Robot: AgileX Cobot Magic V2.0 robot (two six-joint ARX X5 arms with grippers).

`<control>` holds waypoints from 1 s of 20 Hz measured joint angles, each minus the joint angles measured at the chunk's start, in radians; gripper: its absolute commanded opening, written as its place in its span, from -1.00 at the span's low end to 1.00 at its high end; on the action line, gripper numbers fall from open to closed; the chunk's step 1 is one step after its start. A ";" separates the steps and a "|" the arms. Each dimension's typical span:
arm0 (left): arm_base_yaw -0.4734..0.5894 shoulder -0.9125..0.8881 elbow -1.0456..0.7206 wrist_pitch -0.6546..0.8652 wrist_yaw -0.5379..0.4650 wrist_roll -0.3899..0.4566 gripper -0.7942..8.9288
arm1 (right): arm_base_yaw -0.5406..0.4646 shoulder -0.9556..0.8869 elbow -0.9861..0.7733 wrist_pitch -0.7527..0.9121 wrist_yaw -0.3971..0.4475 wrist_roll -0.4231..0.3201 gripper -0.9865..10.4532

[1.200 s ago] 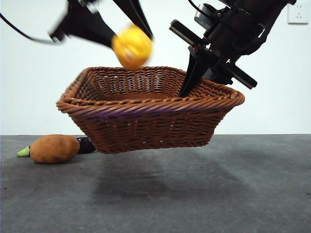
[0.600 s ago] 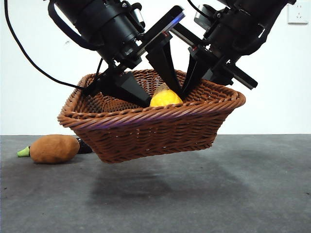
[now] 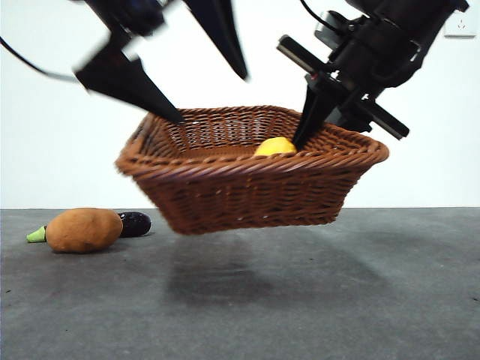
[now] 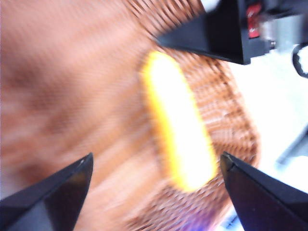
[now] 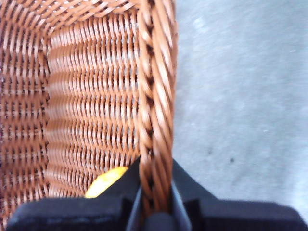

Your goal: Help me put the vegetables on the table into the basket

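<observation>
The brown wicker basket (image 3: 247,187) hangs above the table, tilted. My right gripper (image 3: 311,124) is shut on its right rim (image 5: 155,144). The bumpy yellow vegetable (image 3: 274,147) lies inside the basket; it shows blurred in the left wrist view (image 4: 180,139) and as a sliver in the right wrist view (image 5: 103,183). My left gripper (image 3: 202,82) is open and empty above the basket's left side, blurred by motion. The brown-orange potato (image 3: 83,229) and the dark purple eggplant (image 3: 133,223) with its green stem (image 3: 36,235) lie on the table at the left.
The dark grey table (image 3: 337,300) spreads under the raised basket. A white wall outlet (image 3: 460,24) sits at the top right. The basket's shadow falls on the table below it.
My left gripper let go of the yellow vegetable inside the basket and rose out of it, open. The basket shifted slightly to the right, still held by my right gripper.
</observation>
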 measured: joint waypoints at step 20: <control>0.490 0.293 0.005 0.047 -0.059 1.062 0.07 | -0.114 0.000 0.665 -0.518 -0.071 -0.319 -0.85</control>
